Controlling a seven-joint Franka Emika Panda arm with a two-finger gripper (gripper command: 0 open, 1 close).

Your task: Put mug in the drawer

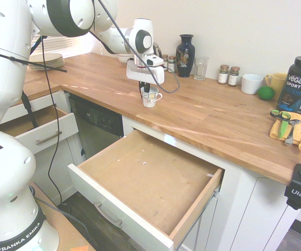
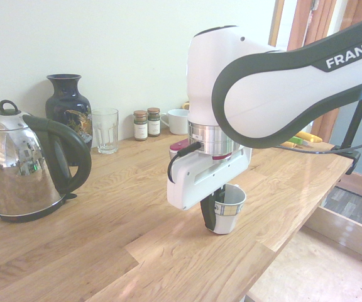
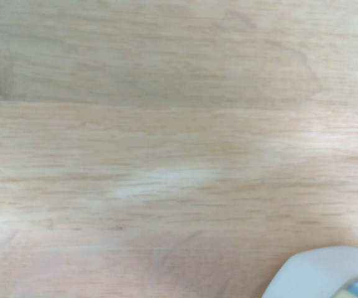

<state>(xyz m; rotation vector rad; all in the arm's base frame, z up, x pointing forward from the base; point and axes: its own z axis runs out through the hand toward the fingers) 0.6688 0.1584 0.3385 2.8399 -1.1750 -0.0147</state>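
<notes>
The small white ceramic mug with coloured marks [image 1: 149, 97] sits upright on the wooden worktop [image 1: 192, 110], near its front edge, the dark fingers [image 2: 216, 209] clenched on its wall. In the first exterior view, the wide white-fronted drawer [image 1: 150, 178] stands pulled out at six o'clock from it, below the edge; the white round-bodied wider cup [image 1: 252, 83] is at three o'clock, well apart, with bare wood between.

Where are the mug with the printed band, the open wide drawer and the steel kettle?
Mug [image 2: 232, 214]: second exterior view, outer side.
Wide drawer [image 1: 120, 220]: first exterior view, white front.
Steel kettle [image 2: 19, 173]: second exterior view, metal body.
</notes>
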